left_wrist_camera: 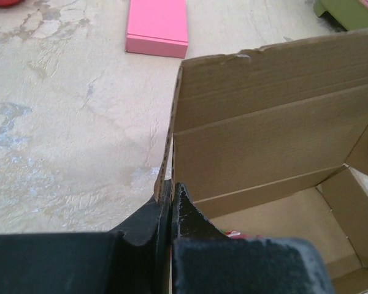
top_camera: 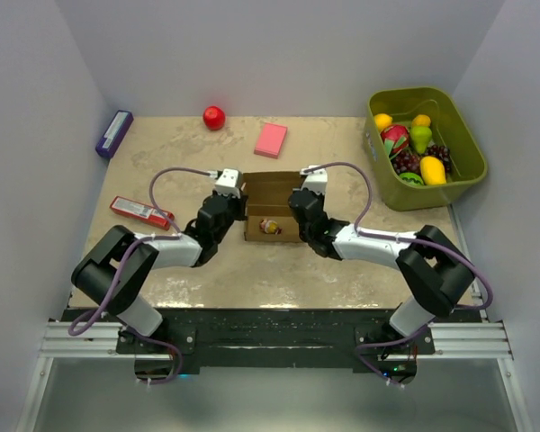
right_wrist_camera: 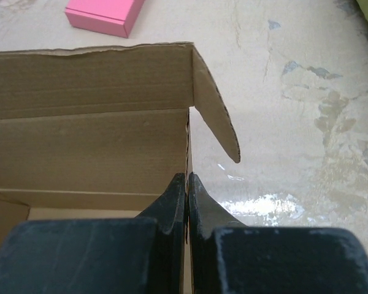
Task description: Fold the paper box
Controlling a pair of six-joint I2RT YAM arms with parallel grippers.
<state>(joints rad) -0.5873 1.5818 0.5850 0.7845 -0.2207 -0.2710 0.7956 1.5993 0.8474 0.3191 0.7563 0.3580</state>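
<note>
Black and closed down to a sliver, the left pincer (left_wrist_camera: 172,201) nips the top edge of the left end wall of the paper box (top_camera: 272,205). The right pincer (right_wrist_camera: 187,187) is shut the same way on the right end wall. Gripped at both ends like this, I judge, the side walls are held upright and square so the remaining flaps can be brought over.

Outward from the fingertips, the long far wall stands with its lid flap rising straight above it. At the right end a small ear flap (right_wrist_camera: 216,104) splays out over the desk (top_camera: 342,279).

The paper box sits mid-desk between the two arms with its mouth facing up. Its long axis appears to run left to right, from one pincer to the other. Something small and colourful lies inside; I cannot tell what.

Farther off lie a pink block (top_camera: 271,139) and a green bin (top_camera: 472,153), both well apart from the box.
</note>
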